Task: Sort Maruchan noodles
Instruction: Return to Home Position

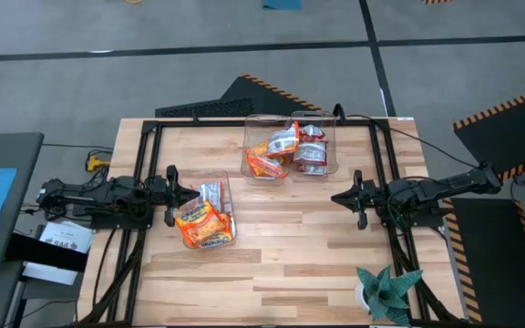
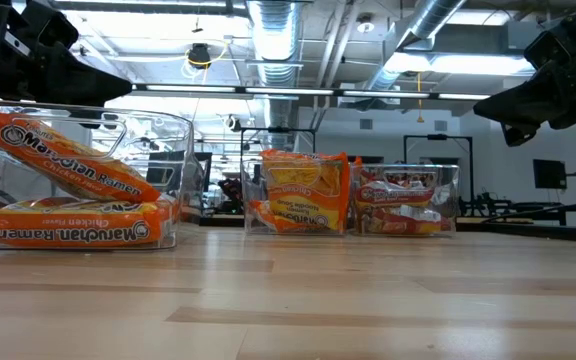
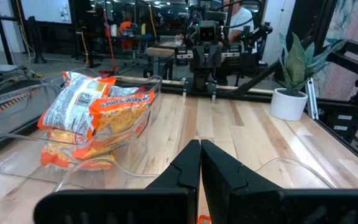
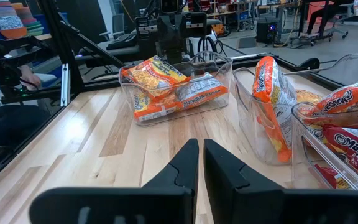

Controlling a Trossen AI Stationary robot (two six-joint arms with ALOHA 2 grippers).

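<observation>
1. Left jaws, at the tip of my left arm (image 1: pixel 108 196): closed on nothing, fingers pressed together. They hang right at the near wall of a lone clear bin (image 2: pixel 168 135); I cannot tell whether they touch it.
2. Right jaws, at the tip of my right arm (image 1: pixel 427 191): slightly open and empty, over bare bench (image 1: pixel 290 264). The middle bin (image 1: pixel 267 118) and the end bin (image 1: pixel 332 137) stand ahead and off to one side, well apart from the jaws.
3. Step in hand (a judgement): both arms stay at rest.
   - When they next move, the left jaws should rise before drawing back, so the bin wall is not dragged along.
   - Both jaws should keep as they are.
   - The right jaws have open bench around them. Only the teal plant (image 1: pixel 386 287), behind and to one side, asks for a tidy elbow.
4. Count, fixtures: three clear bins, one teal plant, two arms.
5. Count, Maruchan noodles (overlap hides the exact totals):
   - Lone bin, just ahead of the left jaws: orange packets (image 1: pixel 203 228), at least three.
   - Middle bin: more orange ones (image 1: pixel 264 164), at least two, standing on edge.
   - End bin: red-and-white packets (image 1: pixel 310 155), at least three.
   - Every packet I can see lies inside a bin.
</observation>
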